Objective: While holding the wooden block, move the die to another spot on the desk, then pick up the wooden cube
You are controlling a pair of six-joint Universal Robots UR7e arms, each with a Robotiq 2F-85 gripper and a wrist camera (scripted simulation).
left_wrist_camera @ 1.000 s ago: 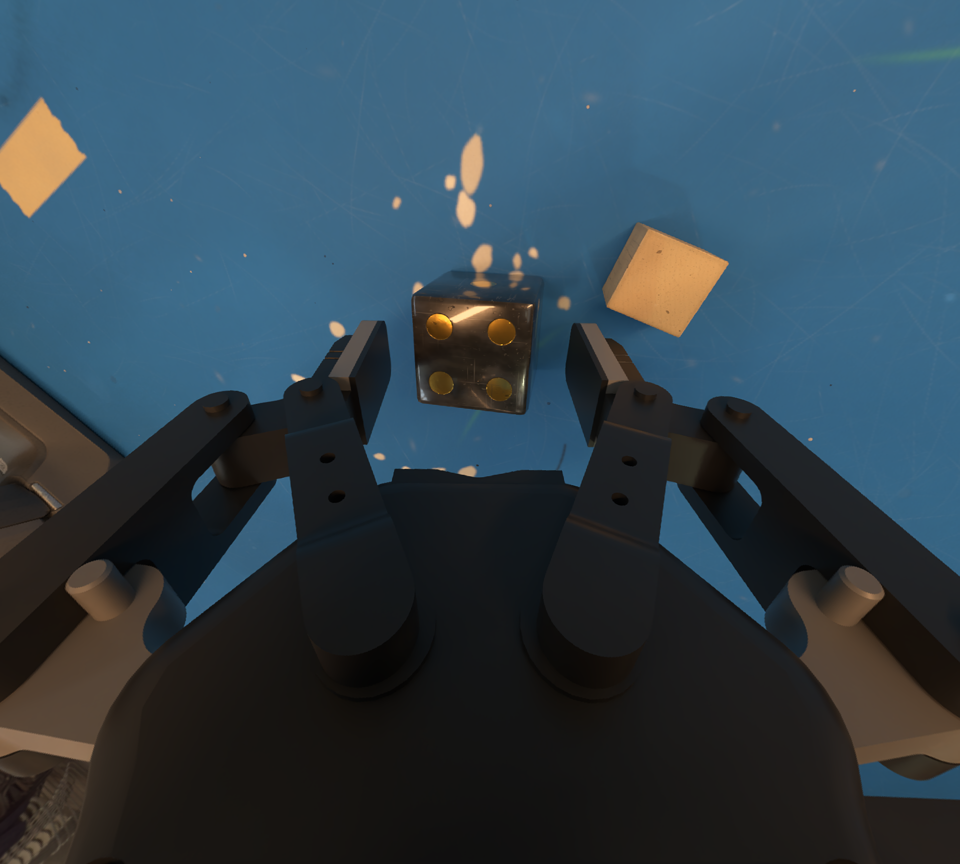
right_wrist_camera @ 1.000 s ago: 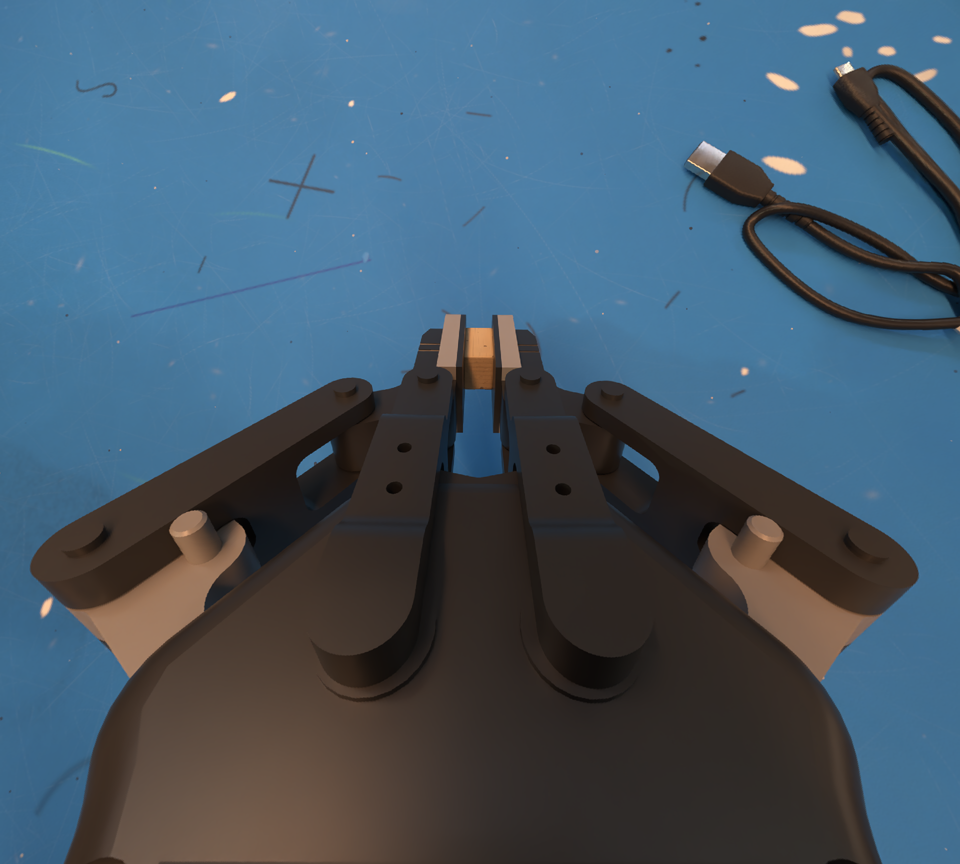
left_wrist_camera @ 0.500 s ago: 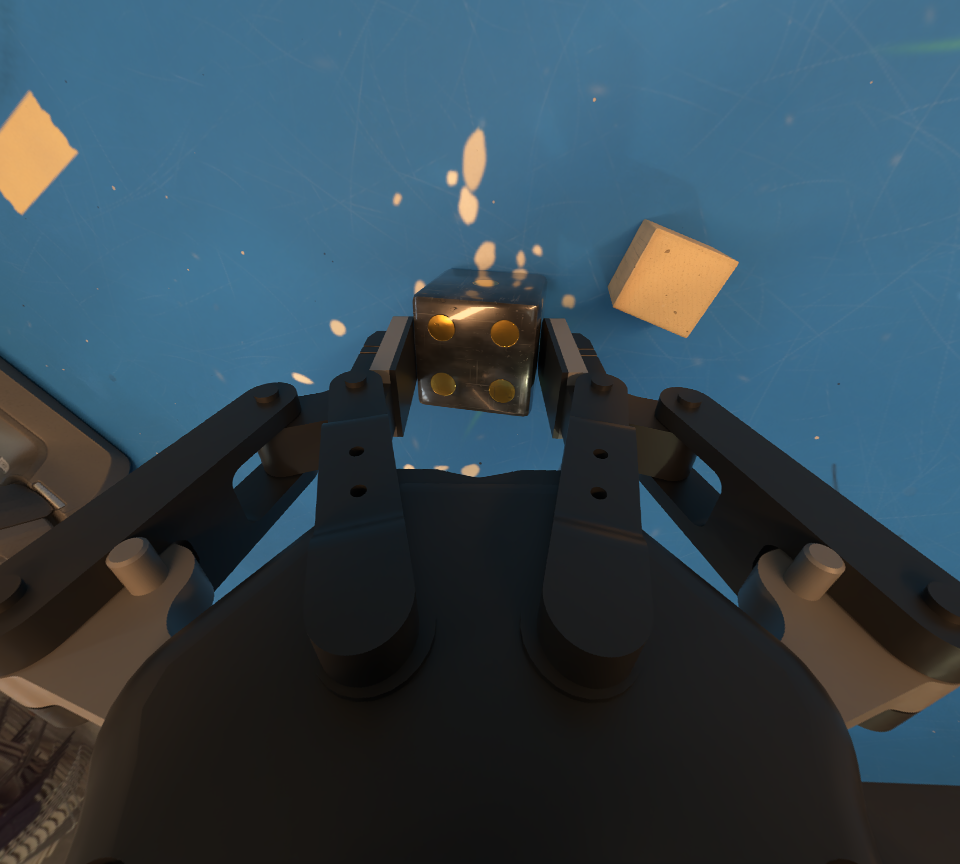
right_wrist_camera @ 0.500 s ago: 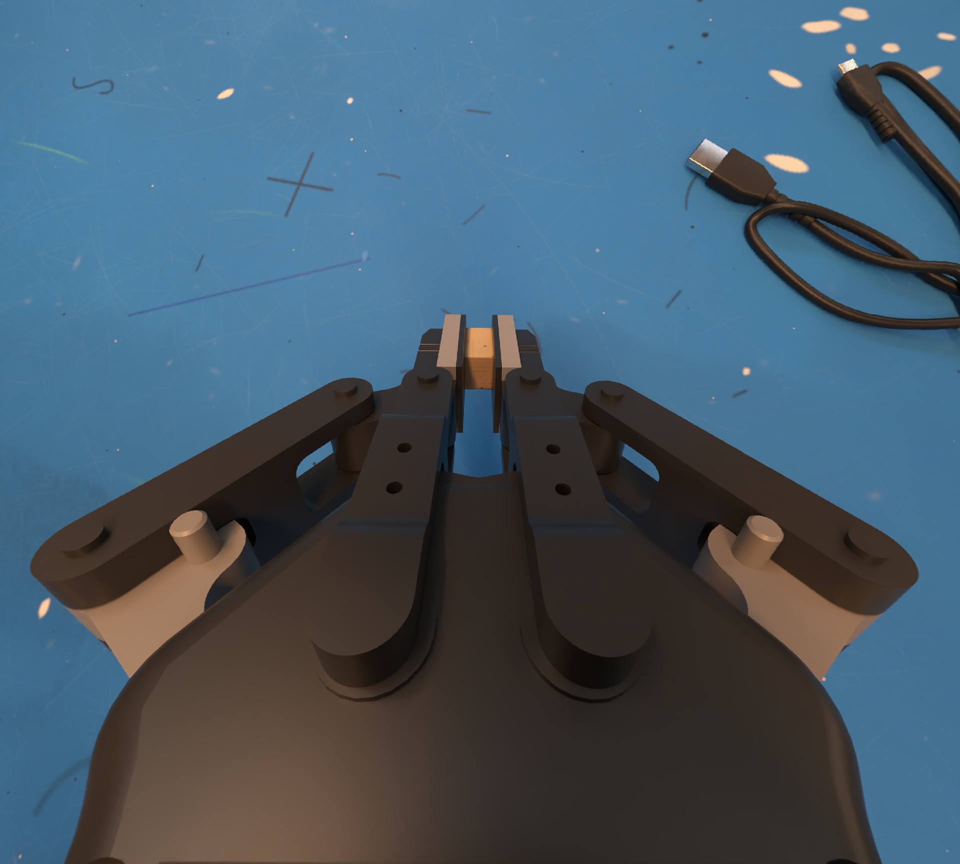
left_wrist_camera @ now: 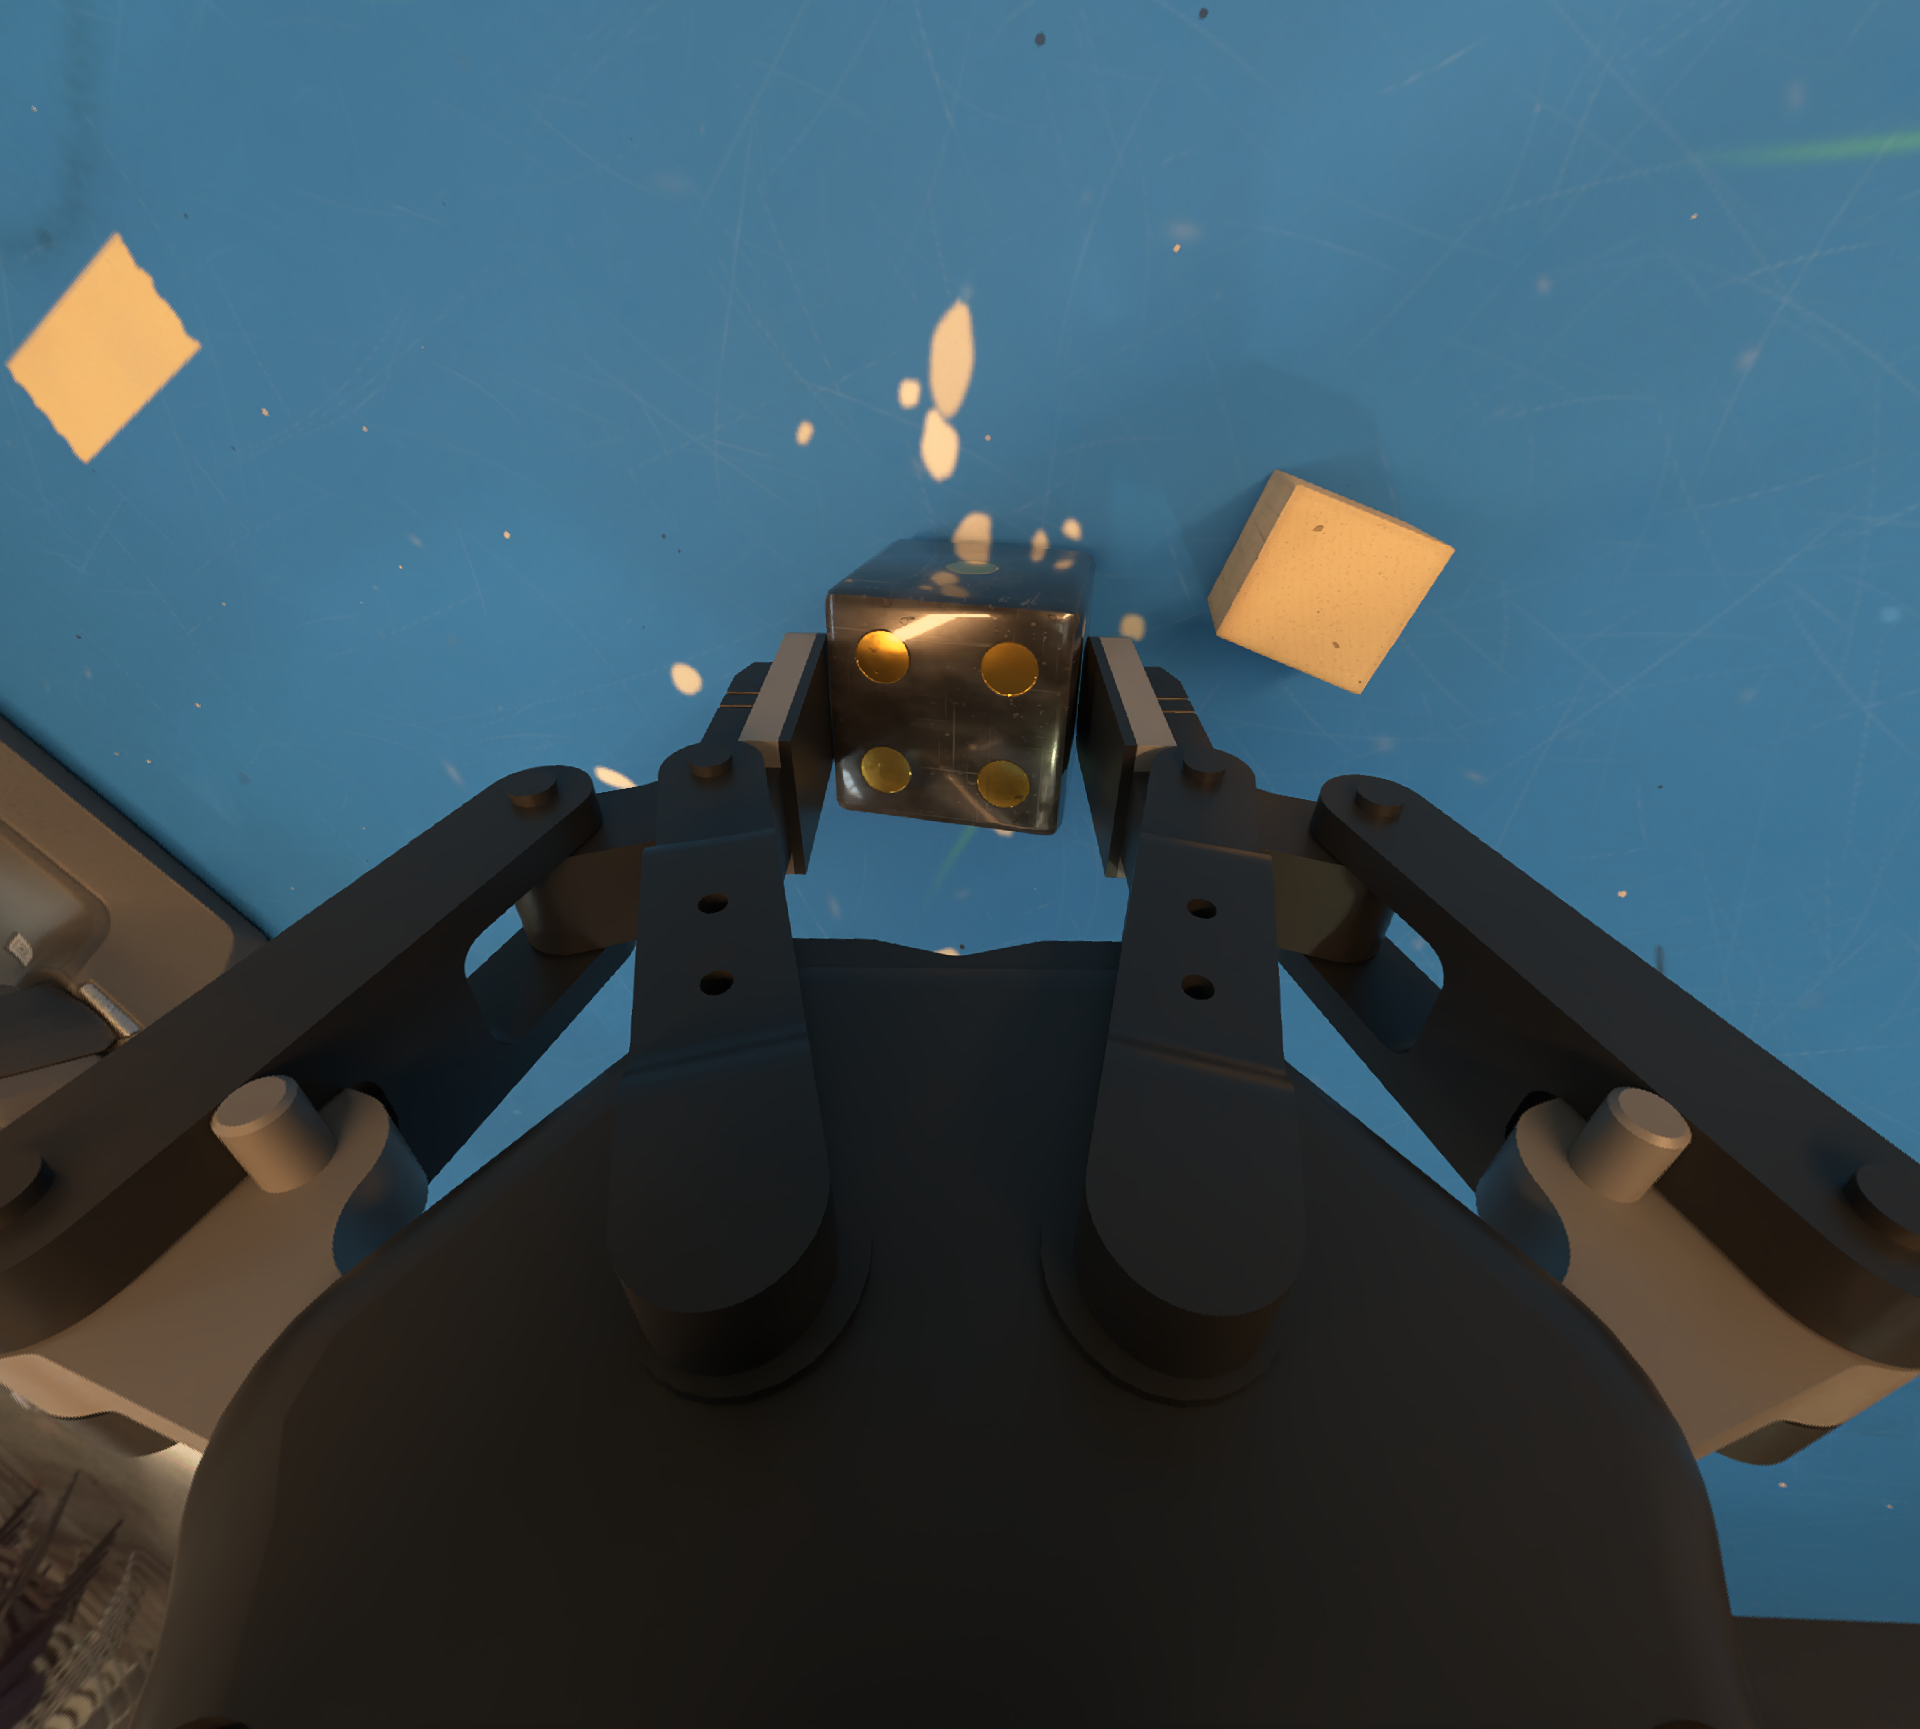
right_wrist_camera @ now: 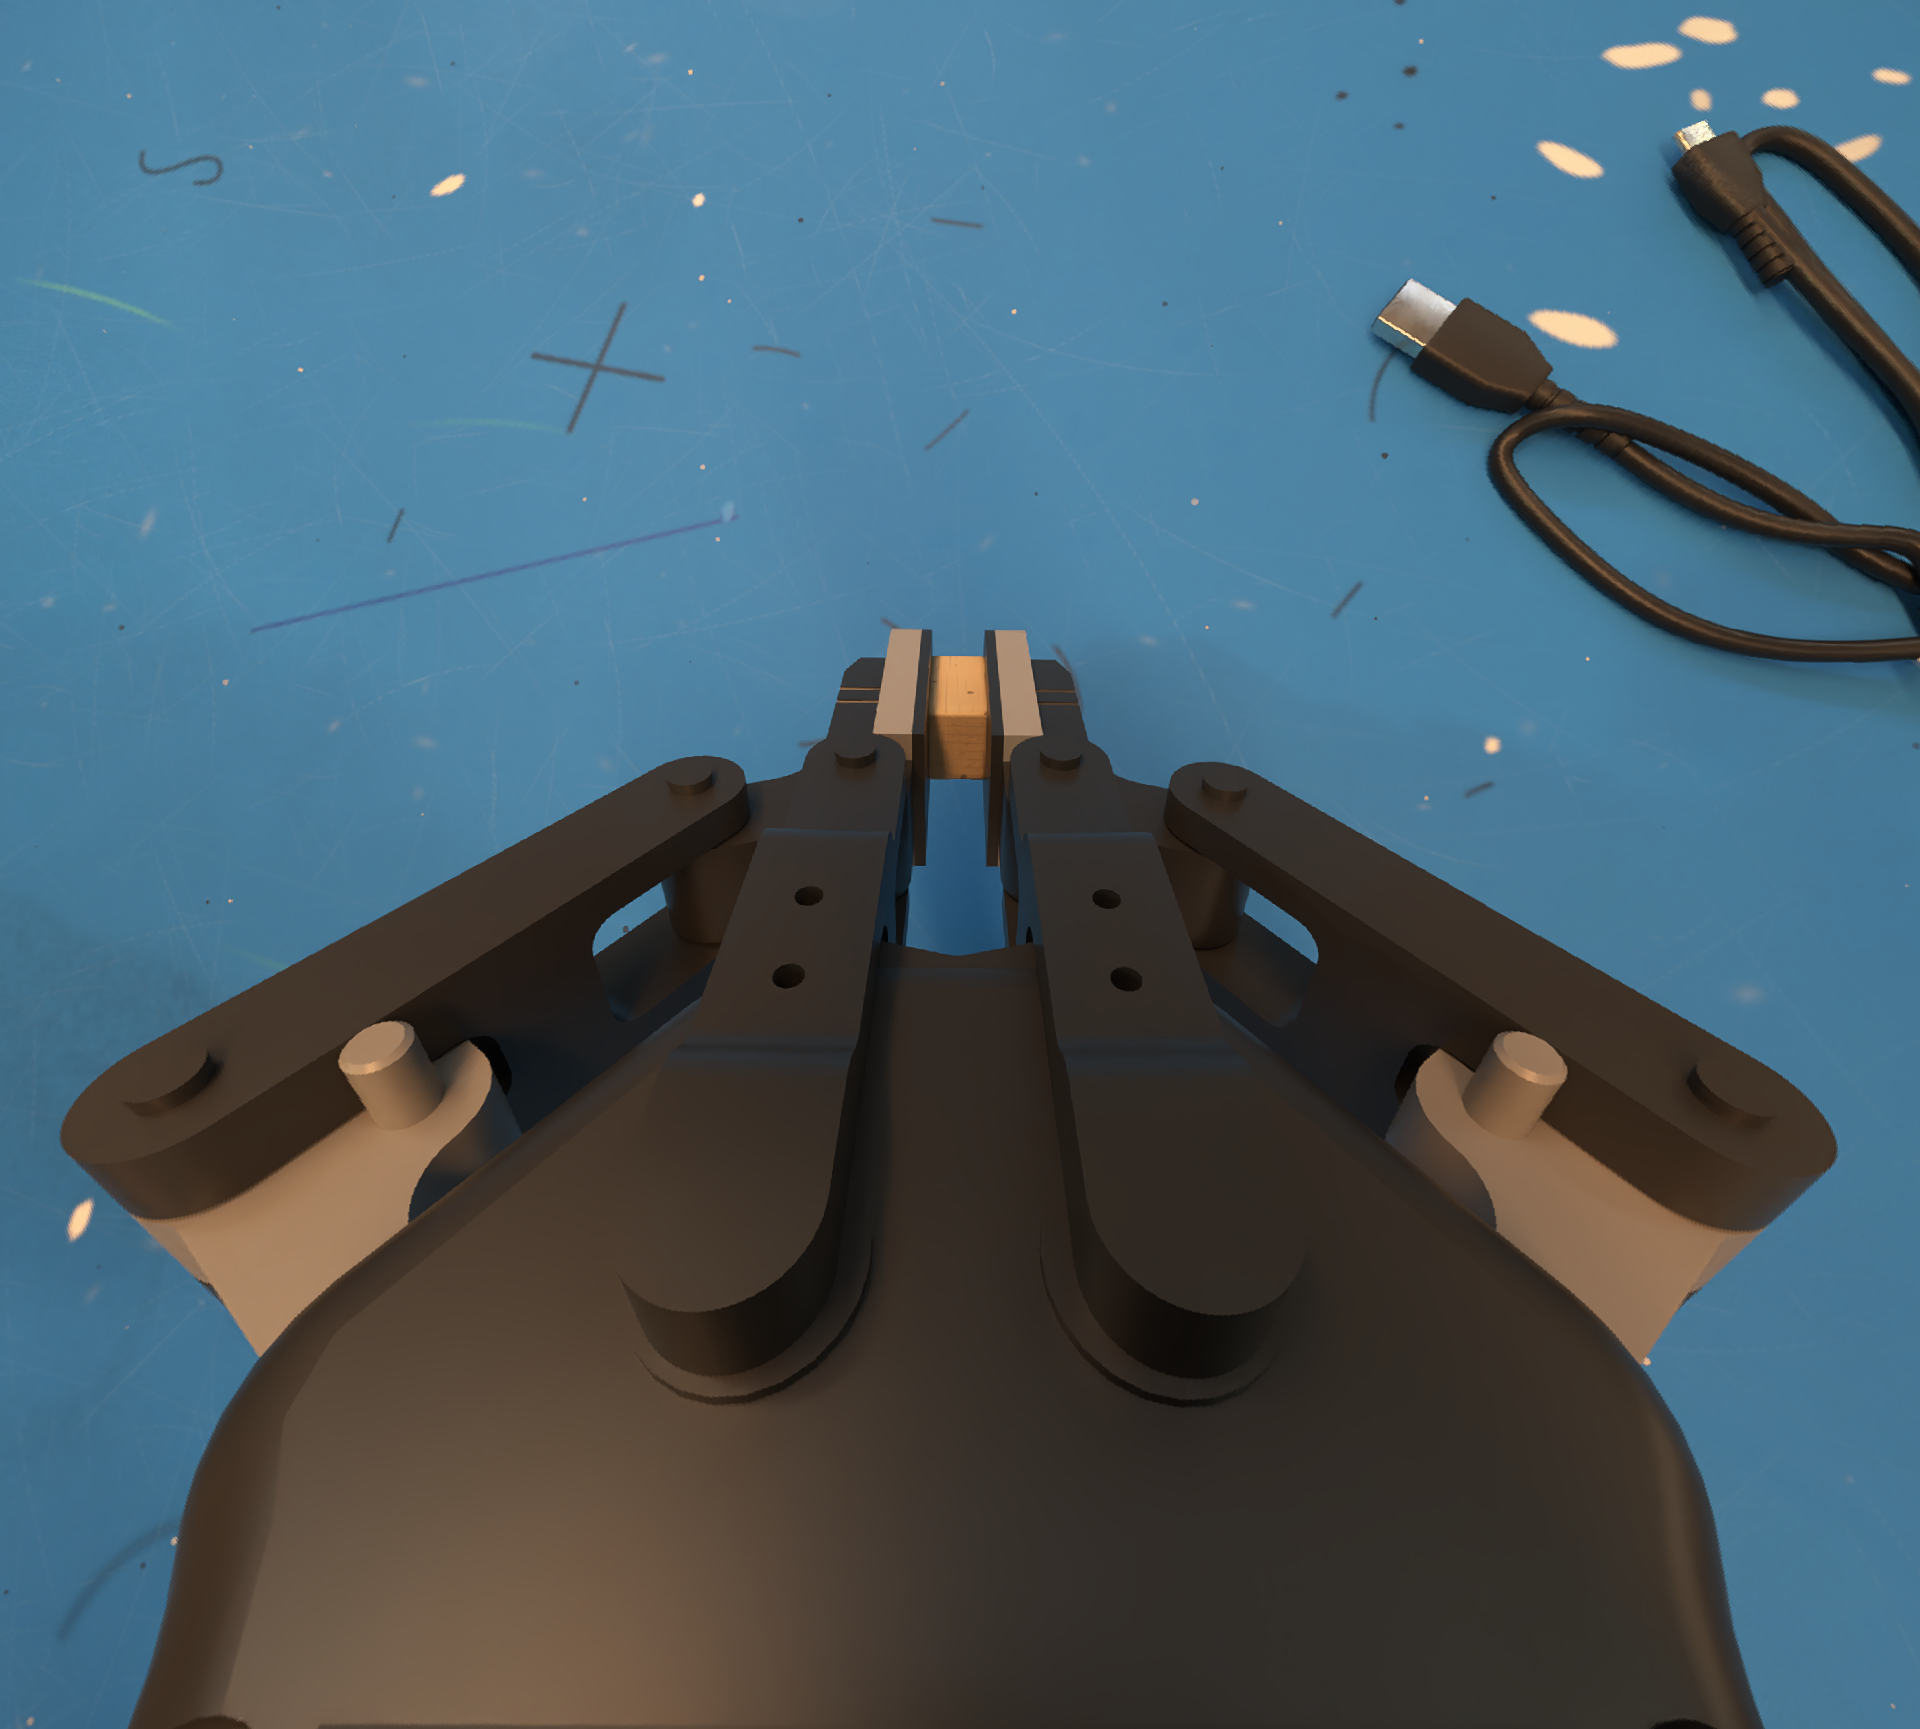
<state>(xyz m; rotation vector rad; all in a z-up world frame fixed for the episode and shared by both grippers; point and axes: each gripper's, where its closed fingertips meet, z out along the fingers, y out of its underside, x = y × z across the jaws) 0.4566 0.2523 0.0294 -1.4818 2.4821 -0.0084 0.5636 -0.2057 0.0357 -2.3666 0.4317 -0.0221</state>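
Note:
In the left wrist view a dark glossy die (left_wrist_camera: 954, 692) with gold pips sits between my fingers. My left gripper (left_wrist_camera: 954, 734) is shut on it, both pads pressed to its sides. A pale wooden cube (left_wrist_camera: 1330, 583) lies on the blue desk (left_wrist_camera: 1351, 121) just right of the die. In the right wrist view my right gripper (right_wrist_camera: 958, 692) is shut on a small wooden block (right_wrist_camera: 957, 715) and holds it above the desk (right_wrist_camera: 727, 121).
A flat pale square patch (left_wrist_camera: 102, 347) marks the desk at far left. A grey device edge (left_wrist_camera: 62, 931) shows at the left border. Black cables with a USB plug (right_wrist_camera: 1455, 344) and a smaller plug (right_wrist_camera: 1714, 178) lie at the right.
My left gripper closed from wide open onto the die and now grips it. The right gripper and its block have not moved.

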